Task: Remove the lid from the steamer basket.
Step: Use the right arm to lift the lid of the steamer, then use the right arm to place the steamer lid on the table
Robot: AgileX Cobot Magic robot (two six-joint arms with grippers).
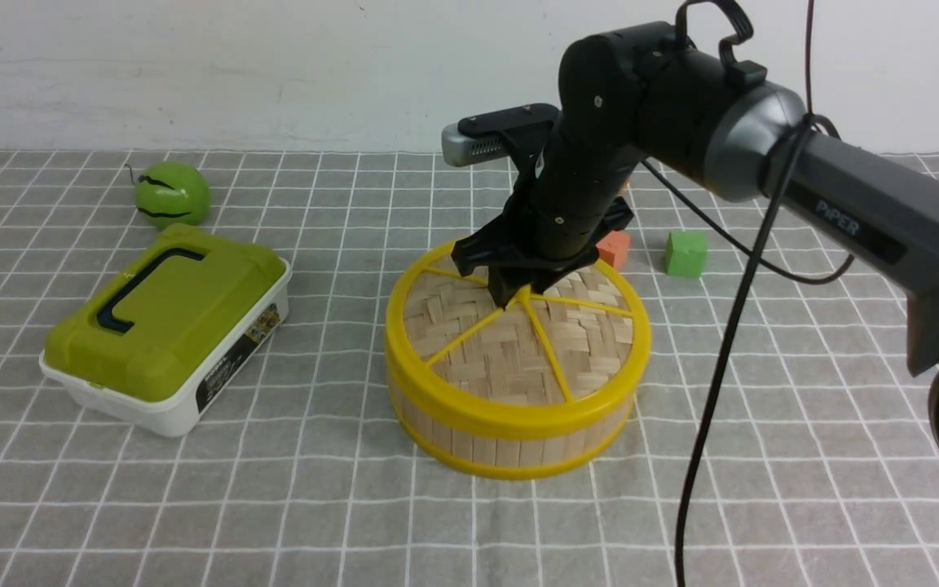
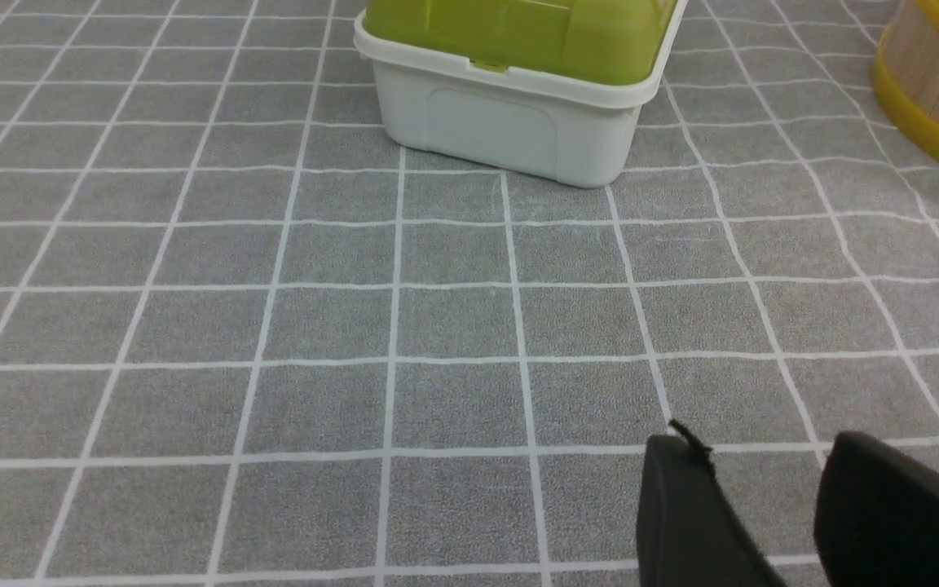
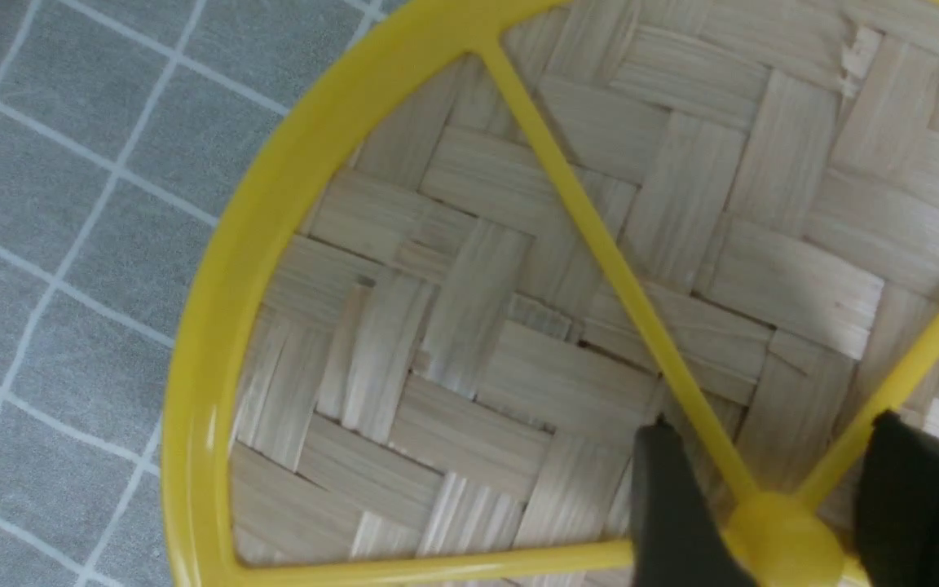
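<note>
The steamer basket (image 1: 510,444) stands at the middle of the checked cloth, and the lid (image 1: 518,342) lies flat on top of it. My right gripper (image 1: 518,293) points down onto the lid's centre. In the right wrist view its fingers (image 3: 673,497) stand either side of the small yellow knob (image 3: 779,538), open; one finger is against the knob and a narrow gap shows at the other. My right gripper (image 3: 771,424) lifts nothing. My left gripper (image 2: 759,440) hangs open over bare cloth, far from the basket (image 2: 938,90), whose wall shows at the picture's edge.
A white box with an olive-green lid (image 1: 168,326) sits left of the basket and well ahead of the left gripper (image 2: 510,122). A green ball (image 1: 172,193) lies at the back left. An orange cube (image 1: 614,249) and a green cube (image 1: 686,253) lie behind the basket.
</note>
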